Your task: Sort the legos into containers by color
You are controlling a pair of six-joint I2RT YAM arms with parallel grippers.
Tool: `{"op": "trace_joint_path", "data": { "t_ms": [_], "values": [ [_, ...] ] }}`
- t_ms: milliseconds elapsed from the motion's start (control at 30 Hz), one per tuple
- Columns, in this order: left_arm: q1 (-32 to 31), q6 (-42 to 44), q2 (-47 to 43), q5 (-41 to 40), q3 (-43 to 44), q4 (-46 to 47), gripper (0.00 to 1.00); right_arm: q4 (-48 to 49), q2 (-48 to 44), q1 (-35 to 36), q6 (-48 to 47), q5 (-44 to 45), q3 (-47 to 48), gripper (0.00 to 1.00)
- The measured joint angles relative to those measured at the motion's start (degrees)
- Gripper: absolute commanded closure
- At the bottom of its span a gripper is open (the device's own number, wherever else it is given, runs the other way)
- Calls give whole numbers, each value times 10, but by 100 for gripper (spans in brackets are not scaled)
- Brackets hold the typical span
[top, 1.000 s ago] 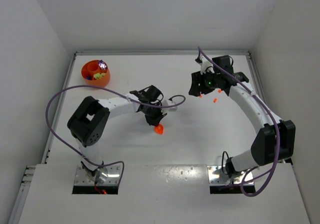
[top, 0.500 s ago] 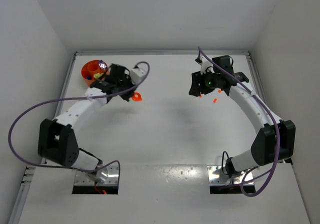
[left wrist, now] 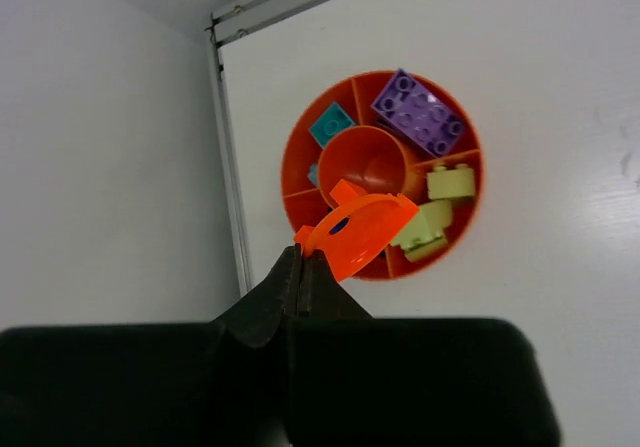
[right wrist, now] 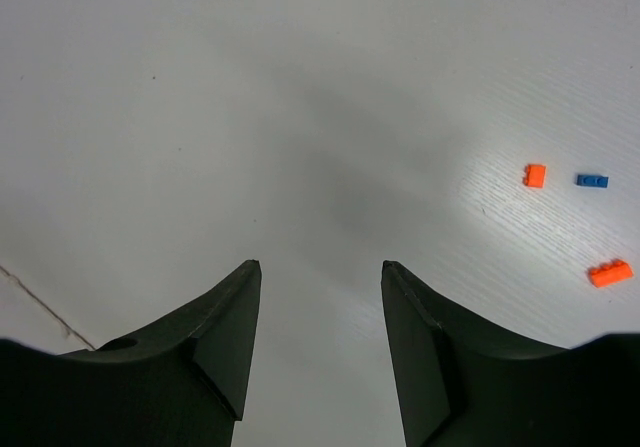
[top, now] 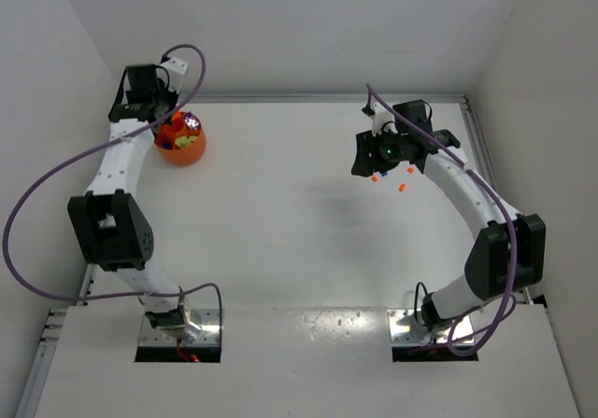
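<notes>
White tabletop and white walls are filling every view. At the upper left of the overhead view the left arm is reaching over the orange bowl, and its wrist is covering the bowl's far edge; the contents are showing there only as tiny specks. In the left wrist view the left gripper is pressing its jaws together on the corner of an orange curved piece, which is hanging over the bowl's lower sections and hiding part of them. Around the bare centre cup a teal brick, a purple brick, an upper yellow-green brick and a lower yellow-green brick are lying; a blue sliver at the left is too covered to make out. Toward the right, the right gripper is hovering with jaws spread and nothing between them. Right of it in its wrist view, well apart from the fingers, a small orange brick is lying just beside a blue brick, with a longer orange brick lower down.
</notes>
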Motion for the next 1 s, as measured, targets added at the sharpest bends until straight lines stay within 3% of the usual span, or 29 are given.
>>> {"op": "trace_joint_path", "data": {
  "t_ms": [333, 900, 1000],
  "values": [
    [12, 23, 127, -68, 69, 7, 100, 0, 0, 0, 0, 2, 1, 48],
    [12, 62, 177, -115, 94, 15, 100, -8, 6, 0, 0, 3, 5, 48],
    [12, 62, 177, -115, 94, 15, 95, -9, 7, 0, 0, 3, 5, 48]
  ]
}}
